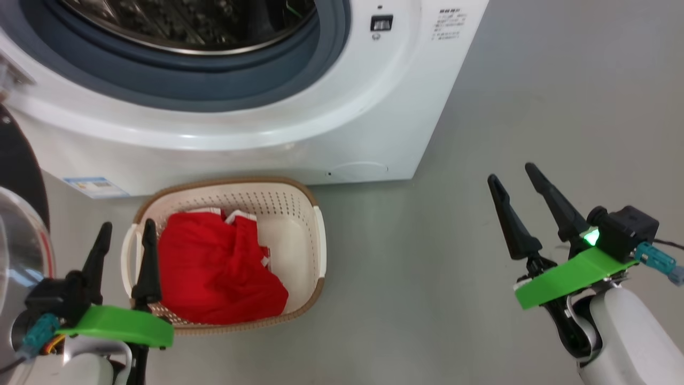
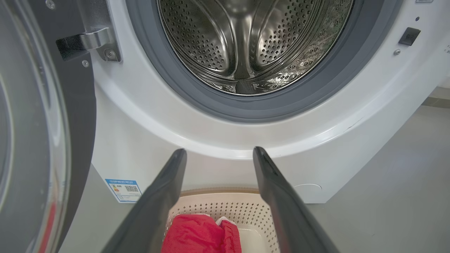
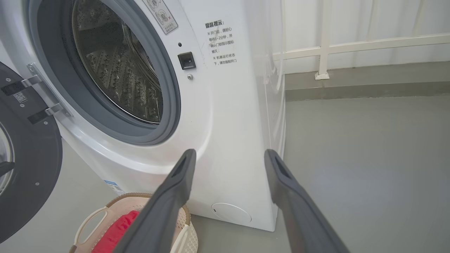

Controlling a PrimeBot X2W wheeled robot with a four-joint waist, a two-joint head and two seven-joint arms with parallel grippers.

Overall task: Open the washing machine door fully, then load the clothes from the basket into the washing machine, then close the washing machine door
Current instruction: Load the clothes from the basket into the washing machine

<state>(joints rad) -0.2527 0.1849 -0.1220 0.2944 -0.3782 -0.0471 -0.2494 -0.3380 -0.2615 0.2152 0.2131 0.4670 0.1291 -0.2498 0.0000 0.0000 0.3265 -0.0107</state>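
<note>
Left gripper (image 1: 128, 224) spread empty, clothes (image 1: 214, 272) just beside it in basket (image 1: 224, 183); right gripper (image 1: 510, 173) spread, well apart.

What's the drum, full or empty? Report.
Empty as far as visible: left wrist view shows bare perforated steel in the drum; the clothes lie in the basket.
</note>
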